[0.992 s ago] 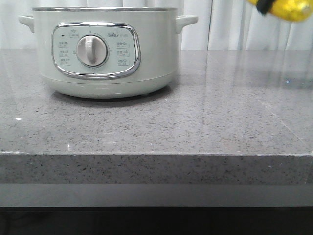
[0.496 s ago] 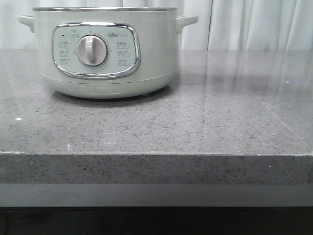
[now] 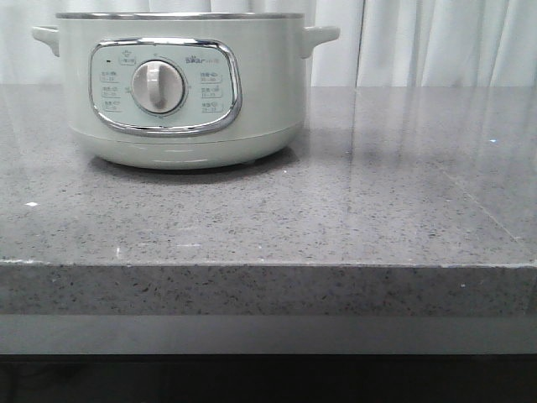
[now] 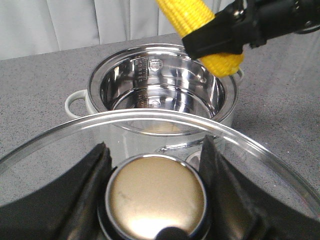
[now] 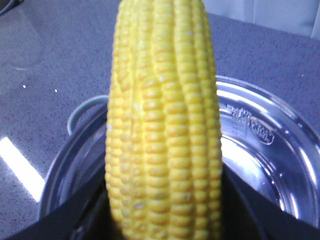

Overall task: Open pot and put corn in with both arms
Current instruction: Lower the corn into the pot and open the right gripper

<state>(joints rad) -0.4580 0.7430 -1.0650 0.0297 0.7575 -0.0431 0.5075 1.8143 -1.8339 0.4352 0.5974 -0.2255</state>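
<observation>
My right pincer (image 4: 220,42) is clamped on the corn (image 5: 162,125), just above the open pot (image 4: 160,90). My left pincer (image 4: 155,192) grips the glass lid (image 4: 60,145) by its knob (pot sits on tabletop (image 3: 377,210)).

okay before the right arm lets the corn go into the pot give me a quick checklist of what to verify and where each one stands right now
1. Lid off the pot: ok, left claw holds it by the knob.
2. Corn gripped in the right claw: ok.
3. Corn above the pot opening: ok, near the rim.
4. Pot bowl free of items: ok, it is empty.
5. Lid clear of the drop path: ok.
6. Pot upright on the counter: ok.
</observation>
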